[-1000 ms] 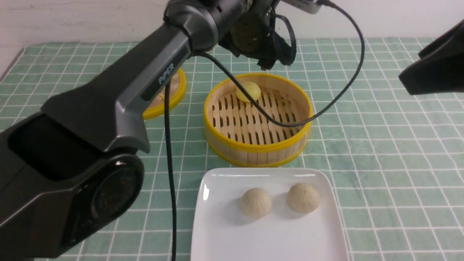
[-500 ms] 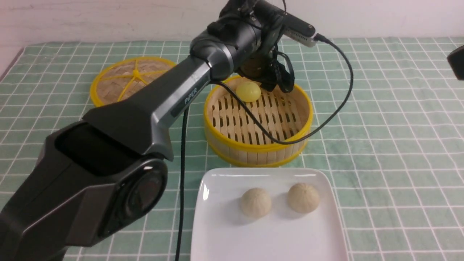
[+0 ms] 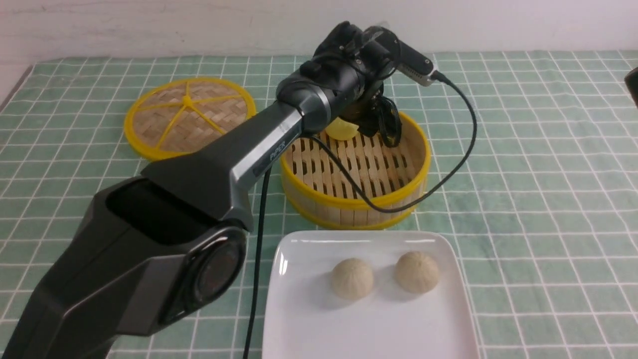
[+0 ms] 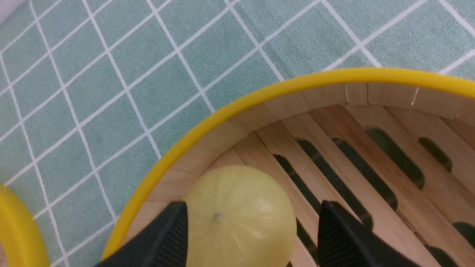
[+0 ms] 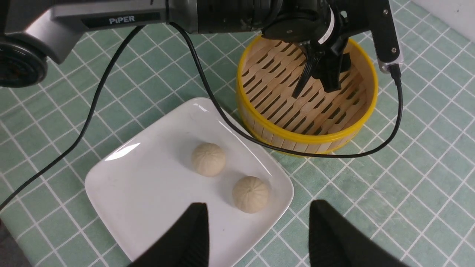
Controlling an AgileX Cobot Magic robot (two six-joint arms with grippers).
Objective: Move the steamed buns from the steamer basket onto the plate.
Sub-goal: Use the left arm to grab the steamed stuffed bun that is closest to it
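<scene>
One pale yellow steamed bun [image 3: 341, 130] [image 4: 237, 218] lies at the far left inside the steamer basket [image 3: 349, 202] [image 4: 237, 105] [image 5: 308, 139]. My left gripper [image 3: 371, 122] [image 4: 253, 203] reaches down into the basket and is open, a finger on each side of that bun. One finger is at the bun's edge; a gap shows at the other. Two cream buns [image 3: 352, 278] [image 3: 417, 271] [image 5: 208, 159] [image 5: 250, 194] rest on the white plate [image 3: 309, 319] [image 5: 148, 193]. My right gripper [image 5: 258, 202] hangs open and empty high up, well to the right of the plate.
The flat woven basket lid [image 3: 187, 114] lies on the green checked cloth to the left of the basket. A black cable [image 3: 448, 164] from the left wrist loops over the basket's right and near rim. Only a sliver of the right arm [image 3: 633, 85] shows at the right edge.
My left arm has come down and its open gripper has dropped into the basket around the yellow bun. The right arm has drawn off to the right, almost out of the front view.
</scene>
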